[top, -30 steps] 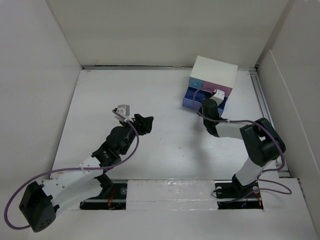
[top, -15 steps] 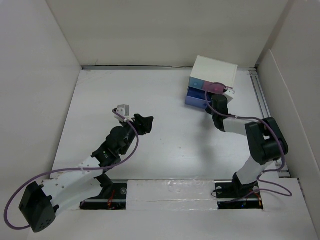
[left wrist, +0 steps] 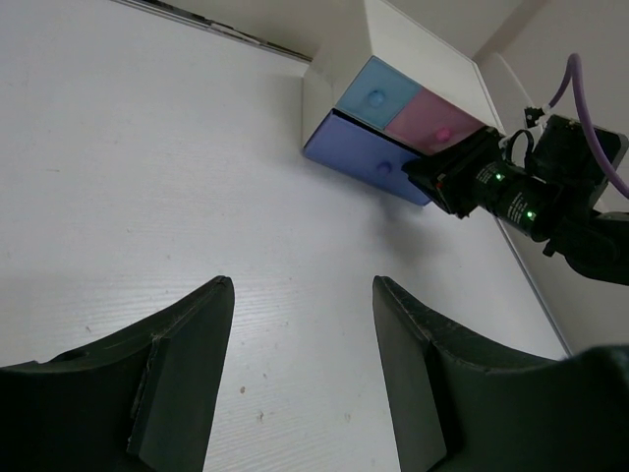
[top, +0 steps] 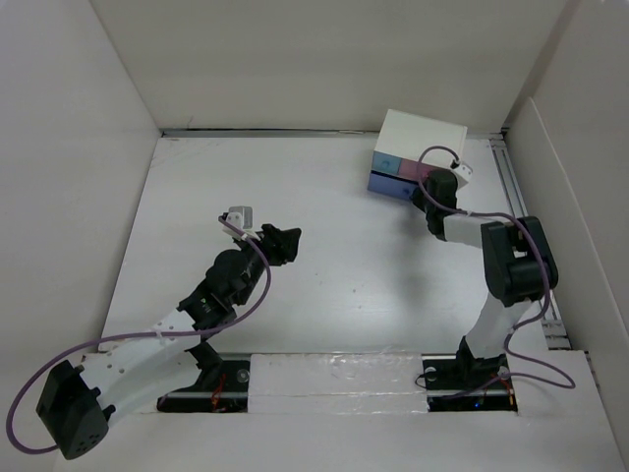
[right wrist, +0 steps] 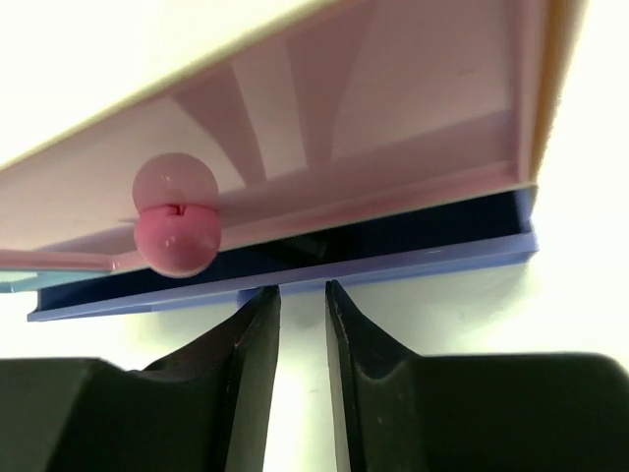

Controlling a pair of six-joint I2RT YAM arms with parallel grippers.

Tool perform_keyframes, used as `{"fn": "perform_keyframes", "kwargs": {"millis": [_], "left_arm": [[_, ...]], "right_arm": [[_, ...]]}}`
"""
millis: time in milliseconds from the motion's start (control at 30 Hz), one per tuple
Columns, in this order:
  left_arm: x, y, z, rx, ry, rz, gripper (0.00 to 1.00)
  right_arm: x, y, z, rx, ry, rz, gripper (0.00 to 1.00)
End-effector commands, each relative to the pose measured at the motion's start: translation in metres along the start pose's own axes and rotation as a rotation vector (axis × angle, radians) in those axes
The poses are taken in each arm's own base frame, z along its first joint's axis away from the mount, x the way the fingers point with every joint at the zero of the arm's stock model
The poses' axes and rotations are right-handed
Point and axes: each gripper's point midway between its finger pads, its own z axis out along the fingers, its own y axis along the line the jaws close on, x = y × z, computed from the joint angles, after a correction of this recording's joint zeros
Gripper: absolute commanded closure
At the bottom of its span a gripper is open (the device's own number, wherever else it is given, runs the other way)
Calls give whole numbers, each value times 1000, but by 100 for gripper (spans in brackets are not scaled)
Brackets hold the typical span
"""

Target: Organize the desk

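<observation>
The desk (top: 324,256) is a wide white tabletop. A small white drawer box (top: 423,138) stands at its far right, with a light blue drawer (left wrist: 373,93), a pink drawer (left wrist: 432,123) and a darker blue bottom drawer (left wrist: 359,157) that sticks out slightly. My right gripper (top: 425,192) is at the box's front. In the right wrist view its tips (right wrist: 303,287) are nearly together, hold nothing and touch the blue drawer's front edge (right wrist: 413,261), below the pink knob (right wrist: 177,228). My left gripper (top: 287,241) is open and empty over the desk's middle (left wrist: 303,285).
White panels border the desk on the left, far and right sides. A metal rail (top: 521,206) runs along the right edge beside the box. Purple cables hang from both arms.
My right gripper has moved toward the far right against the box, and the blue bottom drawer has slid in and now sticks out much less. My left arm has not moved.
</observation>
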Motion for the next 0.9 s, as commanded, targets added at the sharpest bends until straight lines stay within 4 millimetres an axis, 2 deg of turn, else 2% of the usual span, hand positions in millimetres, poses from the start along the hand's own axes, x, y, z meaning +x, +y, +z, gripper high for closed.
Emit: {"fn": "perform_keyframes", "kwargs": {"millis": [0,167,267,367,400,467,500,533,600,633,667,733,767,800,867], "left_arm": [[-16,-7,1,24,-53,-13,46],[-15,-5,1,16,-55,-13,46],[-15,-6,3,14,-51,-12,46],[-13,-5,4,11,-46,-11,46],[-12,-4,4,7,-45,-10,45],[-13,-4,4,6,-47,-10,46],[-13,-4,4,6,-47,-10,46],[-12,-5,5,7,-45,-11,46],[-12,-4,5,2,-43,-8,46],[-12,-4,5,1,-45,-7,46],[-11,-3,5,-1,-42,-5,45],[-11,-3,6,-2,-43,-7,45],[-10,-2,6,-5,-41,-4,45],[-11,-2,6,-6,-43,-8,45],[-10,-2,6,-6,-40,-2,42]], "right_arm": [[-26,27,11,-68,-68,76,68],[-28,29,15,-75,-90,109,64],[-30,27,14,-76,-111,119,58],[-31,25,12,-84,-129,127,49],[-37,26,12,-103,-148,140,45],[-34,24,7,-120,-149,138,38],[-39,27,4,-138,-172,142,31],[-36,29,1,-151,-171,140,30],[-31,31,-18,-210,-156,125,29],[-32,37,-20,-240,-155,127,29],[-27,41,-39,-291,-148,98,30],[-27,46,-46,-331,-139,91,30],[-20,53,-56,-377,-116,56,30],[-22,62,-69,-424,-117,33,0],[-13,73,-83,-486,-86,-38,0]]}}
